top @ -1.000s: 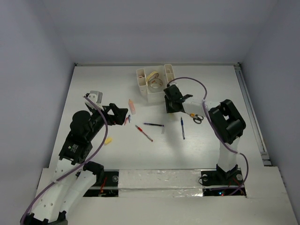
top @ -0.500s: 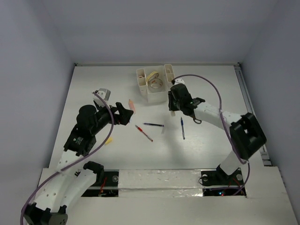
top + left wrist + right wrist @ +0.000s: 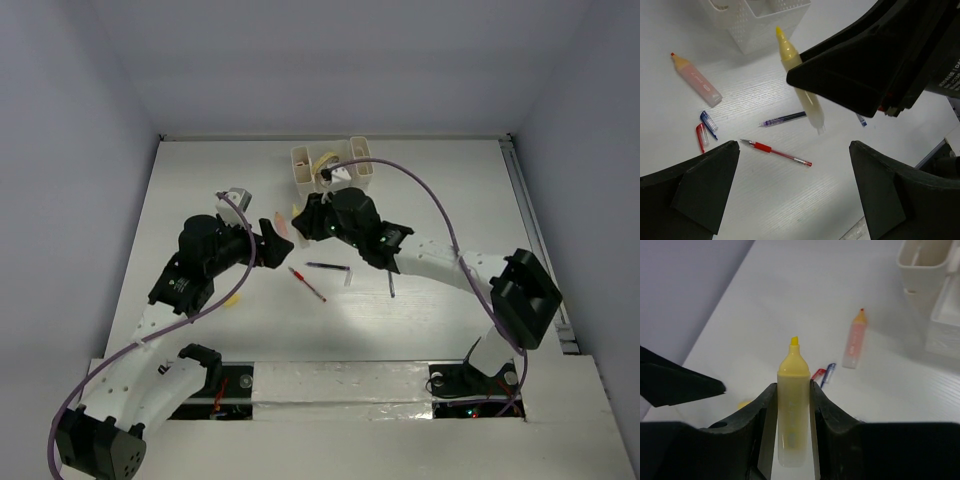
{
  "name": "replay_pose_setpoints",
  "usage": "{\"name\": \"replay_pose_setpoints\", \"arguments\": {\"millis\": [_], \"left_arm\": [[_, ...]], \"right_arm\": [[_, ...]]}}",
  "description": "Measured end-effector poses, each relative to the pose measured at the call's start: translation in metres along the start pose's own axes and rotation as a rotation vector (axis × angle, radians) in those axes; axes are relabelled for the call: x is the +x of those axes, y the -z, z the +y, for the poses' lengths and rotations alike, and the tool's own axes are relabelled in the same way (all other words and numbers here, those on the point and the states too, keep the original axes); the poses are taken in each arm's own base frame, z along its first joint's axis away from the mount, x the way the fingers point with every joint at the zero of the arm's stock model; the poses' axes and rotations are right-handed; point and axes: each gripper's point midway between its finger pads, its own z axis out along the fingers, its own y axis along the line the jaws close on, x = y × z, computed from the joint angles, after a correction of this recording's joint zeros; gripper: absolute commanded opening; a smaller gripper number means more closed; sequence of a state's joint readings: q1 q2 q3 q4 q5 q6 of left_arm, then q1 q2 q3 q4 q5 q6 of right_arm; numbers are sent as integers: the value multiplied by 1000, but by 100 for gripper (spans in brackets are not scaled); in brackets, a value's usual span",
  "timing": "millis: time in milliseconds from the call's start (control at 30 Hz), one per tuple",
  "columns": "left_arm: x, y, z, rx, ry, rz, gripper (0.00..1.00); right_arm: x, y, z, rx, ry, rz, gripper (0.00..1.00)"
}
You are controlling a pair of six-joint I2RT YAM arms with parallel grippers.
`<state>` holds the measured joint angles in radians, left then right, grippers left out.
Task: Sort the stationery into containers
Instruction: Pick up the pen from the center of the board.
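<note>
My right gripper (image 3: 792, 387) is shut on a yellow highlighter (image 3: 794, 405), uncapped, tip pointing sideways across the fingers. In the left wrist view the same highlighter (image 3: 800, 85) sticks out of the right gripper (image 3: 880, 65), above the table. My left gripper (image 3: 794, 165) stands open with nothing between its fingers, just short of the highlighter. From above, the two grippers (image 3: 280, 240) (image 3: 305, 220) nearly meet in front of the white organizer (image 3: 303, 170). On the table lie a pink highlighter (image 3: 695, 80), a red pen (image 3: 776, 152) and a dark blue pen (image 3: 784, 119).
A red and a blue pen cap (image 3: 705, 130) lie beside the pink highlighter. A small yellow cap (image 3: 232, 298) lies near the left arm. Another blue pen (image 3: 391, 285) shows under the right arm. Tape rolls (image 3: 325, 160) sit in the organizer's middle compartment.
My right arm has swung left from the front of the organizer, carrying the yellow highlighter toward the left gripper. The left gripper has moved only slightly right.
</note>
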<state>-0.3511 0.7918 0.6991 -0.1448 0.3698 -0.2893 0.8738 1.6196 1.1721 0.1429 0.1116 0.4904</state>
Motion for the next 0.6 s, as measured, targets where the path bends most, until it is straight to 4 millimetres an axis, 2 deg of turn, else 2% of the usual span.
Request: {"name": "replay_pose_setpoints", "arguments": {"millis": [133,233,267,433,467,600], "left_arm": [[-1,0,3,-15,0,-5,86],[-2,0,6,-33,0,-12,83],[-2,0,7,-40,0,-14,79],[-5,0,12,-68,-1,-29,71],[-6,1,12,-72,-2,-36,66],[-12,5,12,-84,-8,-63,61]], "right_arm": [[1,-6,27,-70,-35,-16,15],[-9,-9,46,-118,-62,-46,15],[-12,-9,51,-134,-70,-57,15],[-27,-7,71,-196,-101,-98,15],[-27,-6,75,-208,-106,-100,16],[-23,-2,90,-251,-120,-91,16]]}}
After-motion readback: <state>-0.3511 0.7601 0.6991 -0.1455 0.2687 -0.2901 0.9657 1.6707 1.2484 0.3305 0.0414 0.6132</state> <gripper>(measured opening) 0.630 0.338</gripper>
